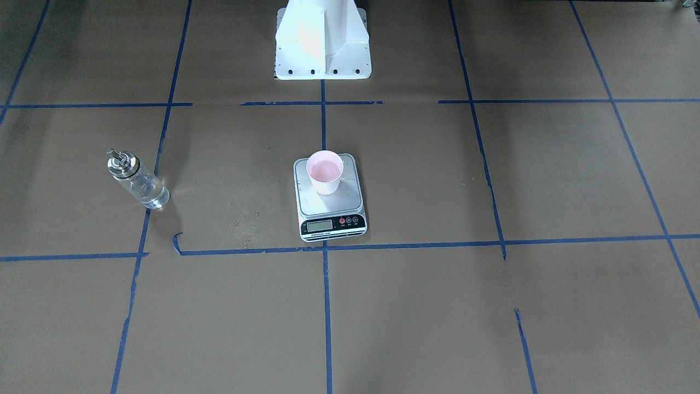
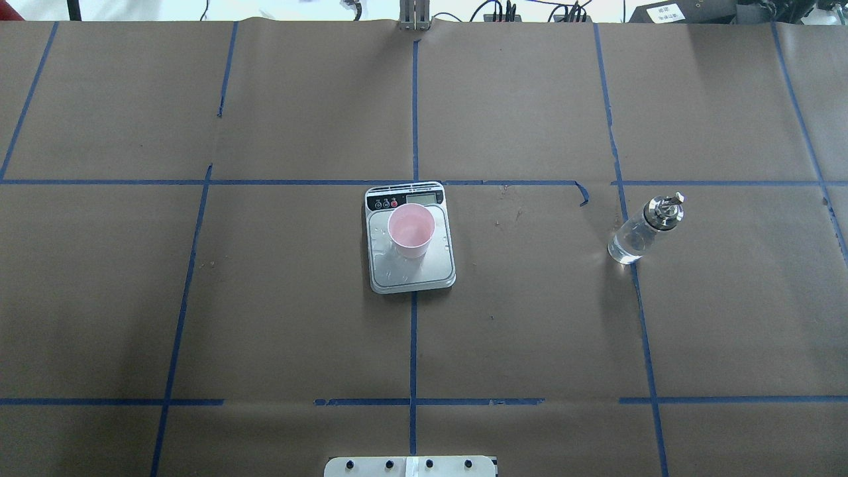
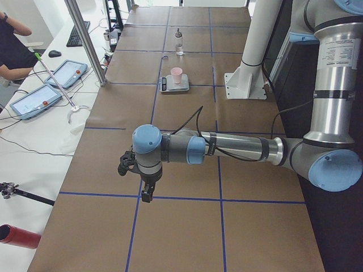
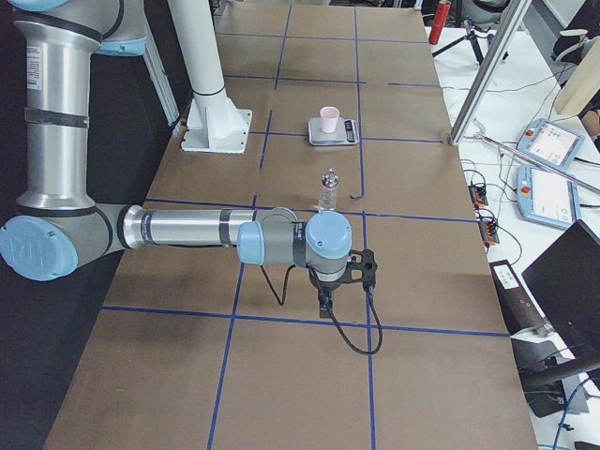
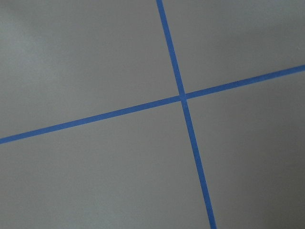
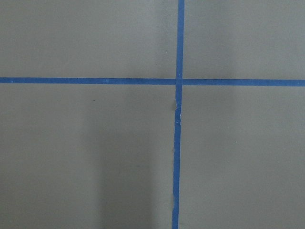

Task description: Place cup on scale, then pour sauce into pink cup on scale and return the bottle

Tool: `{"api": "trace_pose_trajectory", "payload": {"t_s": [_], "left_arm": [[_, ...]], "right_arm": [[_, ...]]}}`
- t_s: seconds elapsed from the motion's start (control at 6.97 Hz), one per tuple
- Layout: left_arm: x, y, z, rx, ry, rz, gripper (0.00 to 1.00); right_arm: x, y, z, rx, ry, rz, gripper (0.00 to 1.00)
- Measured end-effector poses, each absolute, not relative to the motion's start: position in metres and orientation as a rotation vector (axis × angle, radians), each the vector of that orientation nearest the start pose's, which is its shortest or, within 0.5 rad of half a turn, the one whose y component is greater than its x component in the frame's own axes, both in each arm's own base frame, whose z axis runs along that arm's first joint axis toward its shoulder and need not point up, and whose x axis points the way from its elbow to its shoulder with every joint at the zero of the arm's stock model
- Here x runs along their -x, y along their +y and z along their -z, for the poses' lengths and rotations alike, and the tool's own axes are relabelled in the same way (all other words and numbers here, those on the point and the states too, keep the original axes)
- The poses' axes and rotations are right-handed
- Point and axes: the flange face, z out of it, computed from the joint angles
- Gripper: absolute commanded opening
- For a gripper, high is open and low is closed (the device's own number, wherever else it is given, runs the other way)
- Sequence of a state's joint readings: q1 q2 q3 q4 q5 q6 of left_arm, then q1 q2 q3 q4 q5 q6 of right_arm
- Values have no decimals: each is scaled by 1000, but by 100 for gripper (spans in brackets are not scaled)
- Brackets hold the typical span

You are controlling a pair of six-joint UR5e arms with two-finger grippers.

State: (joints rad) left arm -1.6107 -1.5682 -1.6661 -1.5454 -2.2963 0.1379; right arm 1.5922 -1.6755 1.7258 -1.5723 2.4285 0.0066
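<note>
In the overhead view the scale (image 2: 411,275) lies at the middle of the brown surface (image 2: 530,331), with its black display strip (image 2: 405,199) at the 12 o'clock end. The cup (image 2: 411,230) stands upright on the silver plate, open mouth up. It sits toward the 12 o'clock half of the plate, just short of the strip, leaving the 6 o'clock half bare. The bottle (image 2: 641,232) stands upright on the surface at 3 o'clock from the scale and well apart from it. Its base is at a line of blue tape (image 2: 646,344) and its metal spout is on top. The sauce (image 2: 623,250) shows as clear liquid in the lower part of the glass. How much the cup holds cannot be told. Neither arm reaches into the overhead or front-facing views. The left claw (image 3: 146,195) appears only in the view from the robot's left end, at 6 o'clock from the scale and far from it. It hangs with its fingers pointing down over a crossing of tape lines. The right claw (image 4: 323,305) appears only in the view from the right end, at 6 o'clock from the bottle and clear of it, also pointing down near a tape line. From these side views it cannot be told whether either claw's fingers are apart or together. Both wrist cameras show only bare surface and crossing tape.
</note>
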Motion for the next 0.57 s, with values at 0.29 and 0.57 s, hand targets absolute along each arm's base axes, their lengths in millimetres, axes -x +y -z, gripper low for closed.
{"api": "trace_pose_trajectory", "payload": {"t_s": [0.29, 0.57], "left_arm": [[87, -491, -619, -127, 718, -102, 100], [87, -491, -620, -125, 718, -99, 100]], "right_arm": [[-67, -449, -625, -53, -859, -6, 100], [-68, -449, -625, -52, -859, -7, 100]]}}
